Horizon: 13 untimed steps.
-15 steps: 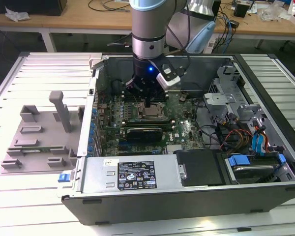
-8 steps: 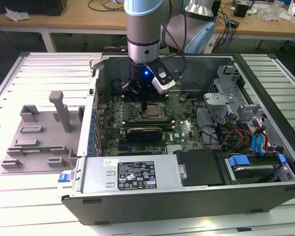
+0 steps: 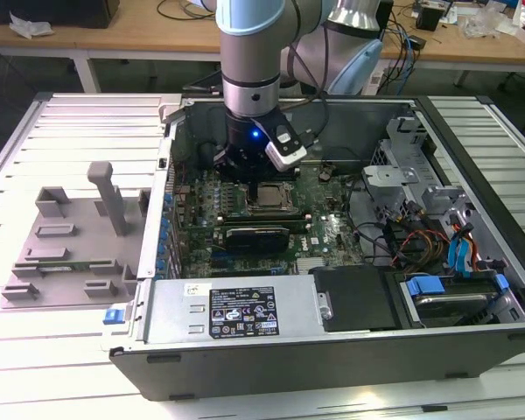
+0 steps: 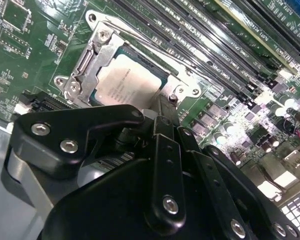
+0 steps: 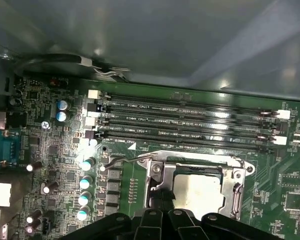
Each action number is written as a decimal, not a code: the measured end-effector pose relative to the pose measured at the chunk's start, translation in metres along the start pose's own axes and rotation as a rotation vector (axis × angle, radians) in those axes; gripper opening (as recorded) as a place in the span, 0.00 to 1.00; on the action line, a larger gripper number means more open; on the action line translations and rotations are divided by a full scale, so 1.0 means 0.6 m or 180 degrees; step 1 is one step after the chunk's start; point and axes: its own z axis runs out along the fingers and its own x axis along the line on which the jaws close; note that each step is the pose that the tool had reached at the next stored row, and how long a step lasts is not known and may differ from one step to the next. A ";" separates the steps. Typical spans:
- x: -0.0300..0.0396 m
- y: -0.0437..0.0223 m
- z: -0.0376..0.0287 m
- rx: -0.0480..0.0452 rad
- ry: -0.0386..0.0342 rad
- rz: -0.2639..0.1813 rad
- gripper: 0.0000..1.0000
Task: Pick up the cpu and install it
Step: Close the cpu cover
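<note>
End effector (image 3: 261,185) hangs low inside the open computer case (image 3: 332,360), right at one edge of the cpu (image 4: 122,80), which lies flat in the socket frame (image 5: 239,187), probably to seat it squarely; the jaws are closed.

The white ribbed surface (image 3: 44,359) carries a big open computer case (image 3: 350,350). A grey plastic holder (image 3: 70,262) lies beside it, on the exterior view's left.

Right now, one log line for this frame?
gripper: low over socket frame | cpu: lying in the frame | case: open
</note>
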 end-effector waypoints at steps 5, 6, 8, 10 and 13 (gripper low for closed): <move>0.002 0.000 0.002 -0.0002 0.0001 0.0024 0.11; 0.002 0.000 0.002 -0.0002 0.0001 0.0024 0.11; 0.002 0.000 0.005 -0.0002 0.0001 0.0030 0.11; 0.002 0.000 0.005 -0.0002 0.0001 0.0031 0.11; 0.002 0.001 0.008 -0.0003 0.0001 0.0031 0.11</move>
